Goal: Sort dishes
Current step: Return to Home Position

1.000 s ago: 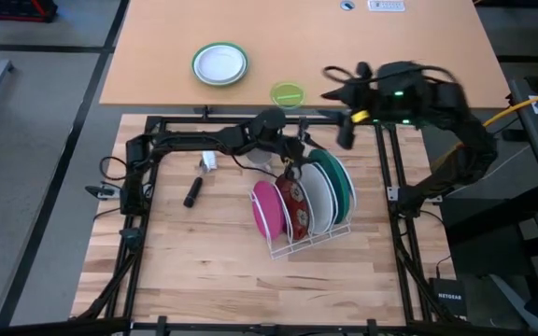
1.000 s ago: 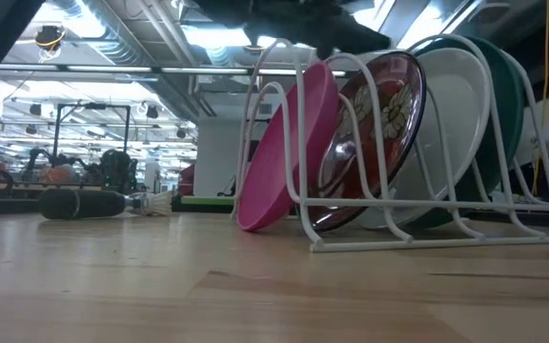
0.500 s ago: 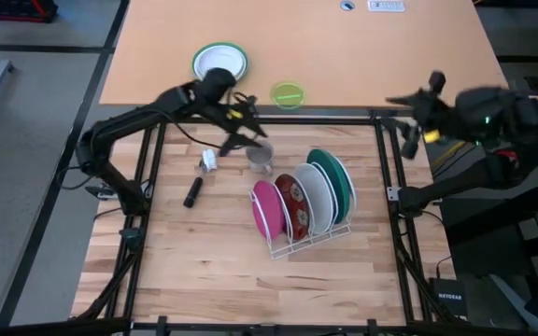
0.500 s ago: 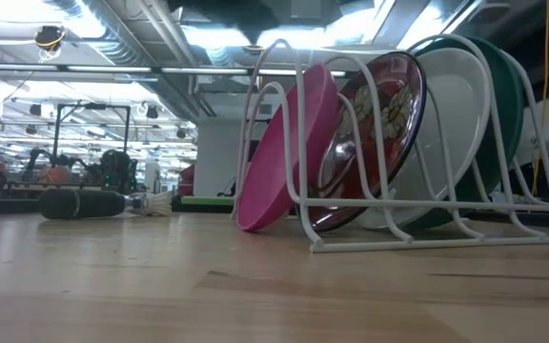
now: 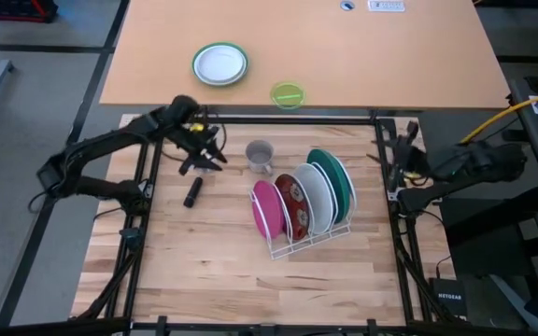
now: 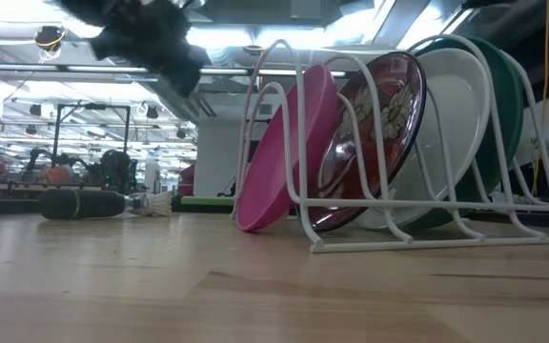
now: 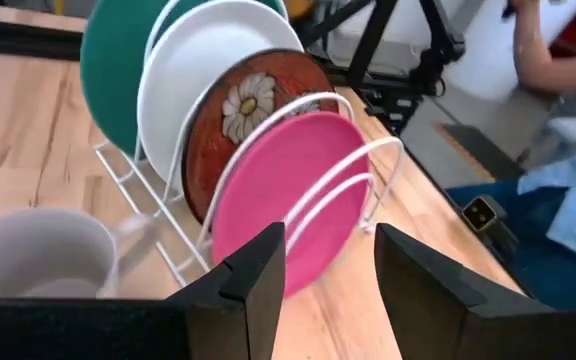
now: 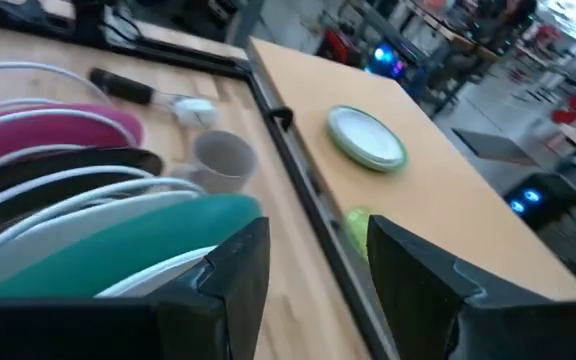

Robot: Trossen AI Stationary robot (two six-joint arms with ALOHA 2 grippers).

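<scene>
Both empty, fingers apart: left gripper point(image 5: 202, 155) near my table's point(image 5: 204, 275) left edge, right gripper point(image 5: 393, 157) over its right edge, dish rack point(image 5: 299, 245) between.

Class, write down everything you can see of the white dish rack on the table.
The dish rack is thin white wire, probably coated metal: a low base with tall rounded loops as dividers. It stands flat on the wooden table, slightly right of its middle. Four plates stand on edge in its slots, leaning on the loops: pink plate, dark red patterned plate, white plate, then teal-green plate. It touches only these and the table.
</scene>
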